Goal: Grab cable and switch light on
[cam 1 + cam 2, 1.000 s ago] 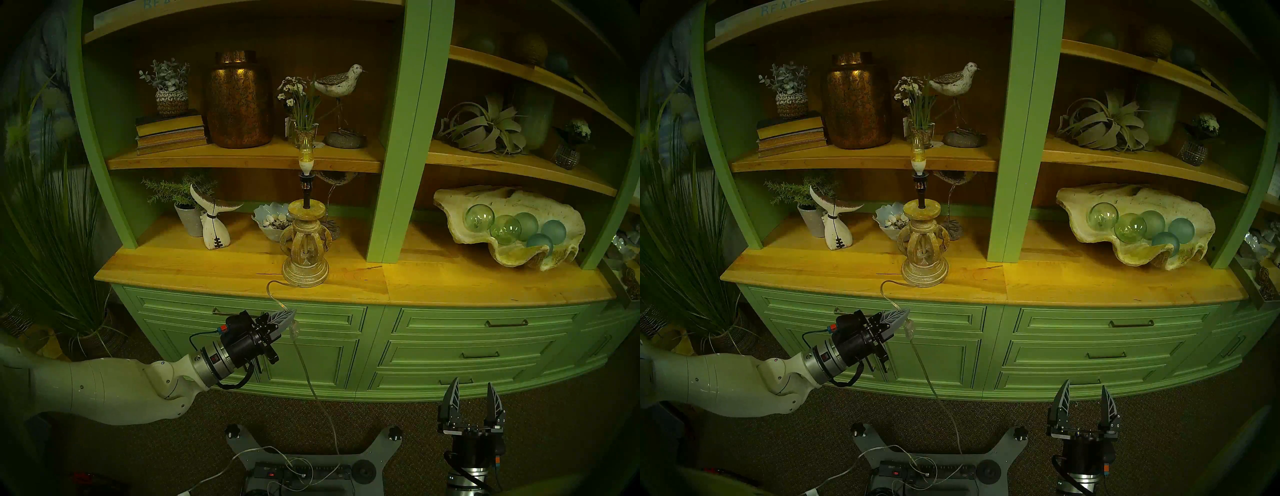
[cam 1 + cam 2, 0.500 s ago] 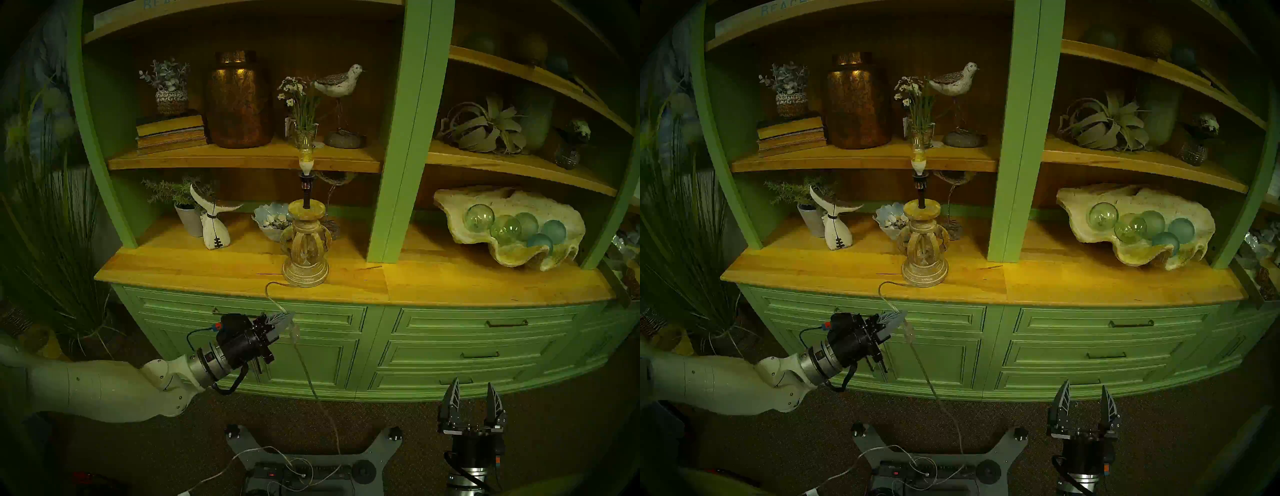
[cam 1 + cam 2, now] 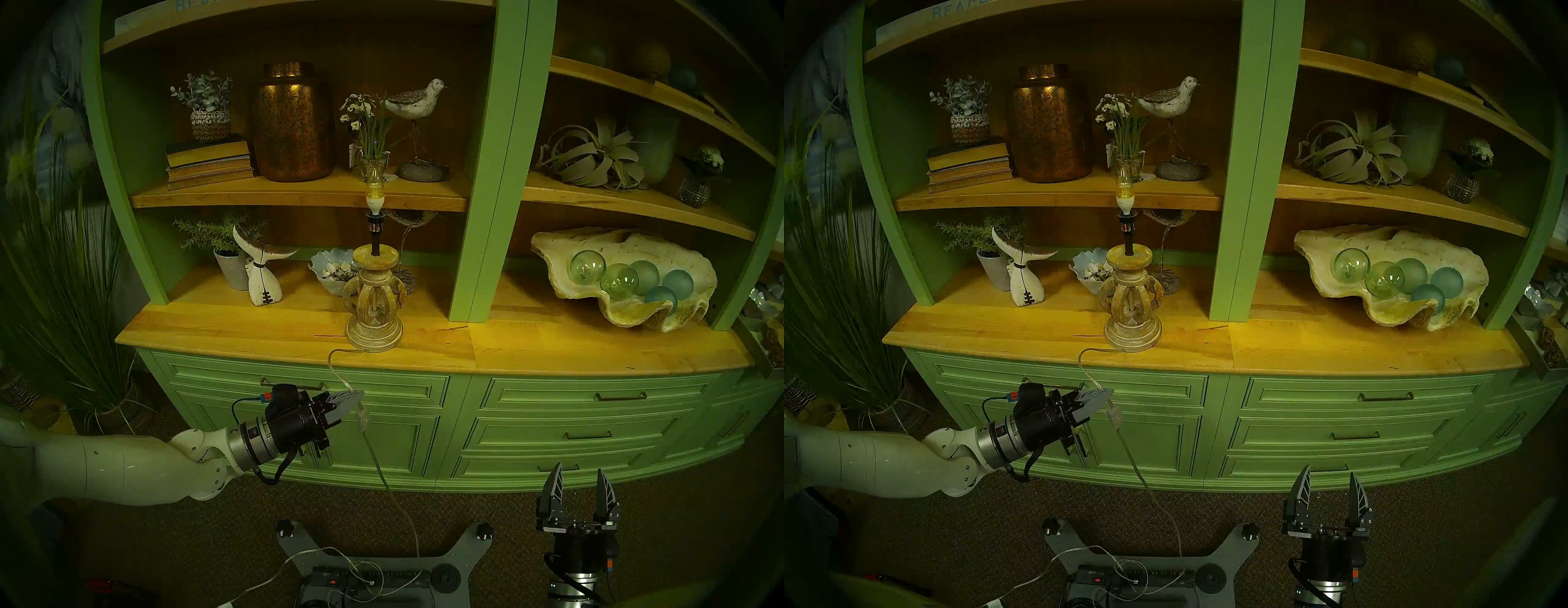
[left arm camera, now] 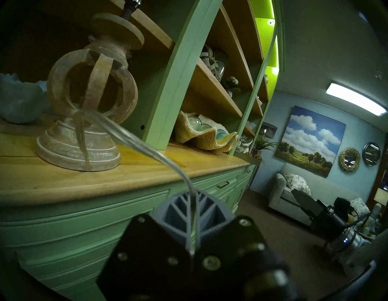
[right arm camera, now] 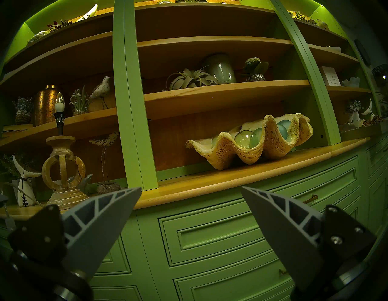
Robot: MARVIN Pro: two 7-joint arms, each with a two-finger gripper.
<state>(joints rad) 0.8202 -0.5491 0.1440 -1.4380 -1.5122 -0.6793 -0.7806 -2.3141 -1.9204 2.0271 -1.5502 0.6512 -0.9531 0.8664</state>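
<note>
Lamp (image 3: 374, 297): turned, whitewashed wooden base, standing upright on the wooden worktop (image 3: 254, 335) near its front edge, left of the green upright post (image 3: 488, 212). A thin black stem rises from its top disc and carries a small candle-shaped bulb (image 3: 374, 191) with a white base; no shade. The bulb shows a faint yellowish tint low in the glass; whether it is lit cannot be told.

Cable (image 3: 339, 373): thin, clear cord. It leaves the foot of the lamp, curls leftward on the worktop, drops over the front edge and hangs down before the green drawer fronts (image 3: 382, 395), running on to the floor and the power strip (image 3: 365, 579) on the robot's base.

Switch (image 3: 362, 418): small clear oblong piece on the cord, hanging just below and right of the left gripper's tips.

Left gripper (image 3: 354, 397): fingers pressed together on the cable, pointing roughly level toward the cabinet, below the worktop's front edge. The left wrist view shows the cord (image 4: 147, 147) passing between the closed grey fingers (image 4: 178, 212) and arching up to the lamp base (image 4: 84, 126).

Right gripper (image 3: 579, 484): fingers spread wide, holding nothing, low before the right-hand drawers, well apart from the cable.

Other stock on the worktop: a whale-tail figure (image 3: 261, 271), a bowl of shells (image 3: 333, 271), a large clam shell (image 3: 615, 276) holding glass balls.
</note>
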